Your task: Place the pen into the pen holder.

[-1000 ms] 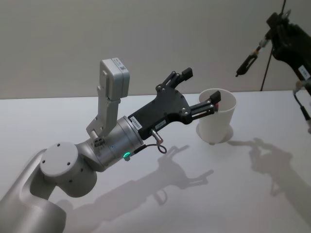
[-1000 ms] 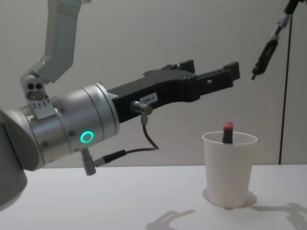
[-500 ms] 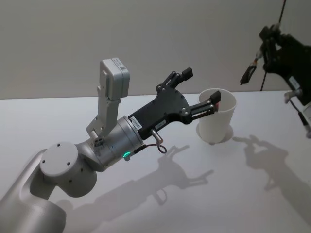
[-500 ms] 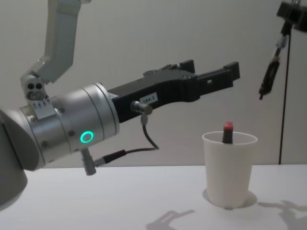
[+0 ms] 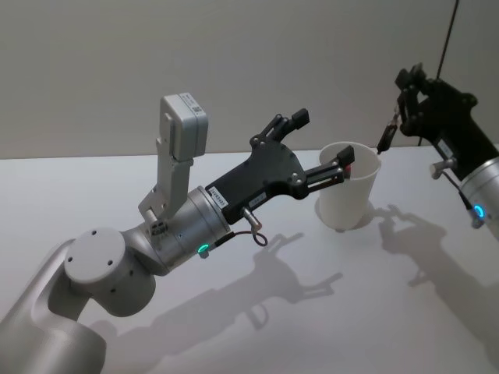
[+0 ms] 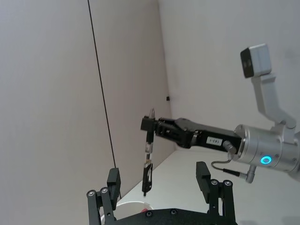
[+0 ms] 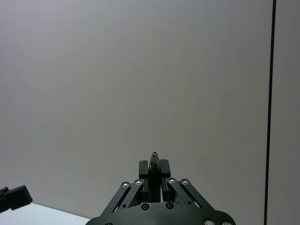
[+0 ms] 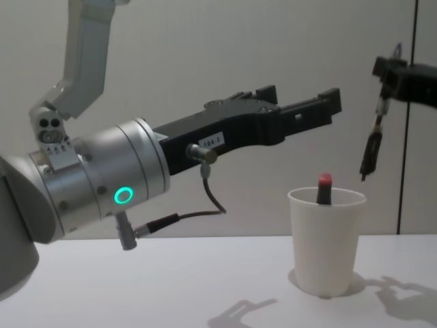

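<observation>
The pen holder [image 5: 347,193] [image 8: 326,239] is a white paper cup standing upright on the white table, with a red-capped item [image 8: 324,183] poking above its rim. My right gripper [image 5: 405,87] [image 8: 386,71] is shut on the top end of a dark slim pen [image 5: 385,134] [image 8: 371,150], which hangs tip down just above the cup's right rim. The right wrist view shows the pen's end [image 7: 153,158] between the shut fingers. My left gripper [image 5: 321,140] [image 8: 304,104] hovers open above and left of the cup, holding nothing. The left wrist view shows the pen [image 6: 147,161] over the cup rim [image 6: 133,202].
The white table [image 5: 257,335] carries the arms' shadows. A plain wall stands behind, with a thin black vertical line [image 8: 412,123] at the far right. The left arm's body [image 5: 109,273] fills the near left.
My right arm has come left and down with the pen, from high at the far right to just above the cup's right rim. The left arm has not moved.
</observation>
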